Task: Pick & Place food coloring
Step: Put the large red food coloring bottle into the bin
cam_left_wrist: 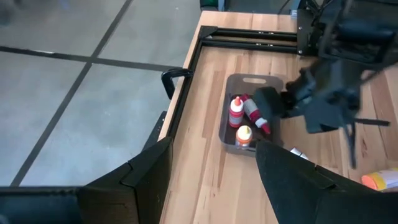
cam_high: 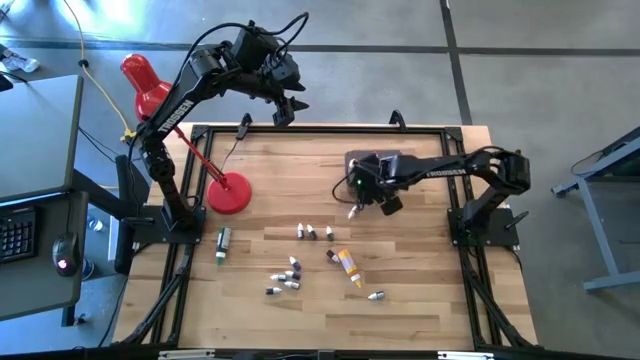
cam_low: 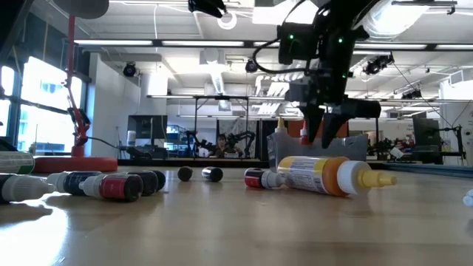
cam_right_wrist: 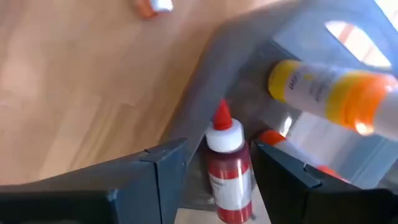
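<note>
Red fills the small bottle standing between the right gripper fingers, which flank its body with the white collar and pointed cap poking up; whether they grip it or have just let go I cannot tell. It hangs at the grey tub edge, over the back part of the table, right of the middle, by the high view. Inside the tub lie a yellow-and-orange bottle and, in the left wrist view, three red or orange ones. Farther toward the table's front, loose bottles are scattered: a yellow one on its side, tiny dark-and-white ones and a green one. These look light, smooth plastic, likely squeezable and prone to roll; I would take each across the middle of its body, not the tapered cap. Beyond, the left gripper waits open past the table's far edge, near the lamp.
</note>
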`<state>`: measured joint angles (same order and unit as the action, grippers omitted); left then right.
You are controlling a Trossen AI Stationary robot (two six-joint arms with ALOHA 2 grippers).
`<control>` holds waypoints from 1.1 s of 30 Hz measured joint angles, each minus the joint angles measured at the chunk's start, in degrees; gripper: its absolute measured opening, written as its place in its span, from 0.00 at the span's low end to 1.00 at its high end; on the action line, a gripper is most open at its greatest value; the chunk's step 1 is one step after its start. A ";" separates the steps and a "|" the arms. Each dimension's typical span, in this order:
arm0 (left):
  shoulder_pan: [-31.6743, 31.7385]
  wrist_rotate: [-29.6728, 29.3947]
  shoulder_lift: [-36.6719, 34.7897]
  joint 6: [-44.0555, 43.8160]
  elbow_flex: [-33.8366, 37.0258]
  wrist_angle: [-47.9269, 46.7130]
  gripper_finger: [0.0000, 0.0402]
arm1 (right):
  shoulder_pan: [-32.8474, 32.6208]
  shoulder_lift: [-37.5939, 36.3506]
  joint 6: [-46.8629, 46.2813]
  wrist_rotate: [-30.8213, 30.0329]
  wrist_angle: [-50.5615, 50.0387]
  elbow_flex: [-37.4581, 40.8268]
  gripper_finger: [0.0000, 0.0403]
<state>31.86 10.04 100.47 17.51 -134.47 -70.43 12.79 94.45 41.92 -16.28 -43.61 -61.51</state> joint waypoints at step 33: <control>0.00 -0.74 0.00 1.68 0.00 0.07 0.56 | 14.24 7.48 11.09 15.37 3.32 -2.35 0.36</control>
<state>31.86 9.30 100.47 19.19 -134.47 -70.37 27.03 101.93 53.01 -0.91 -40.29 -63.86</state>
